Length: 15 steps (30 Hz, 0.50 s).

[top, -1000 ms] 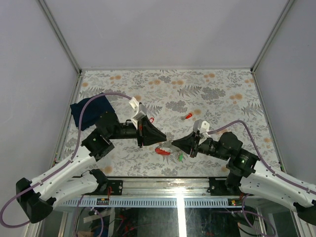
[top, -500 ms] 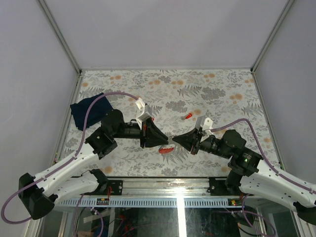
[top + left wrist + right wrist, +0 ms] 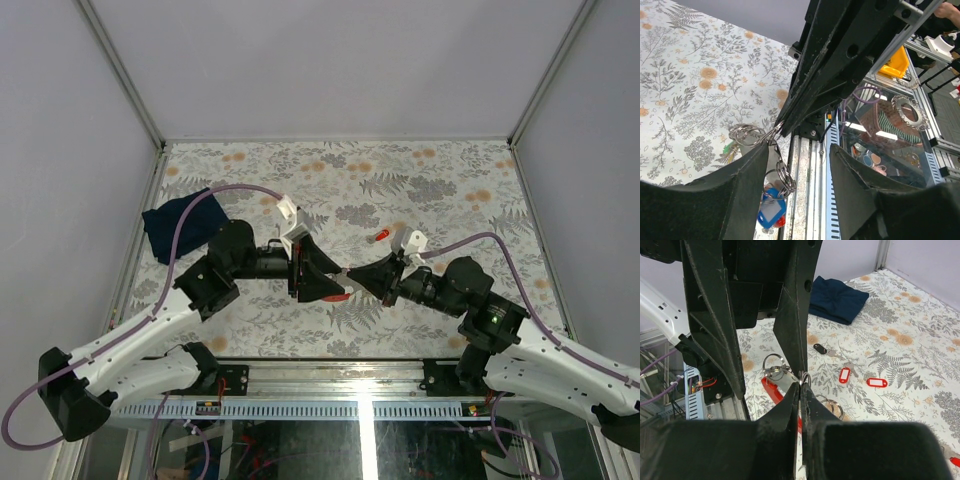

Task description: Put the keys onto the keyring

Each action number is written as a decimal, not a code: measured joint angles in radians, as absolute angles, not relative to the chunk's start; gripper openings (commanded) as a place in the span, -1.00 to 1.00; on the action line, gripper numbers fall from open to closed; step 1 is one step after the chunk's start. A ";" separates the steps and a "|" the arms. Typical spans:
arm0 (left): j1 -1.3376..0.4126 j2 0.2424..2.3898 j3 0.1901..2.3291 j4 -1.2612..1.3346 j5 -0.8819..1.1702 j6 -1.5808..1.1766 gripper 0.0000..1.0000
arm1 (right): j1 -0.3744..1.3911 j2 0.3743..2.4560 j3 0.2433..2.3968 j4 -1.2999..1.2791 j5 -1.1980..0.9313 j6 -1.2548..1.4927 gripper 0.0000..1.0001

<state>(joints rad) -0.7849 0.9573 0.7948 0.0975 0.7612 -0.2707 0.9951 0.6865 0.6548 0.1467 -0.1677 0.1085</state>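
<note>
- The table [image 3: 450, 190] has a floral cover; my two arms meet tip to tip over its near middle
- A dark blue cloth [image 3: 175, 228] lies crumpled at the far left, well apart from the work
- My left gripper [image 3: 799, 160] has its jaws standing apart with a clear gap between them; I see nothing clamped there, though linked metal rings hang just beside its one finger
- My right gripper [image 3: 801, 392] is pinched tight, and a thin wire ring sits caught at its very tip
- The keyring [image 3: 771, 389] is between the two grippers near the table's front edge, held by that ring, its red strap showing below and left of the right fingertips
- A blue-tagged key [image 3: 771, 215] dangles lowest on the chain of rings
- Two red-tagged keys [image 3: 844, 375] lie side by side on the table beyond the fingertips, and a black-tagged key [image 3: 820, 348] lies farther on toward the cloth
- A green-tagged key [image 3: 730, 150] hangs with the keyring beside the left finger; I cannot tell whether it is on a ring
</note>
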 measured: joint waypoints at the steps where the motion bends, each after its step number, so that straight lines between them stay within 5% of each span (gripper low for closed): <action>1: -0.786 0.958 0.799 0.093 0.754 -0.268 -0.07 | 0.995 0.690 0.655 0.146 -0.166 0.110 -1.00; 15: -0.832 1.014 0.884 -0.065 0.643 -0.170 -0.34 | 0.995 0.701 0.657 0.148 -0.139 0.151 -1.00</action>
<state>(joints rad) -0.8318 1.0138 0.8837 -0.0650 0.6426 -0.1696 0.9951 0.7010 0.6575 0.1478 -0.1390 0.1513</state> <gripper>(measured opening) 0.364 0.019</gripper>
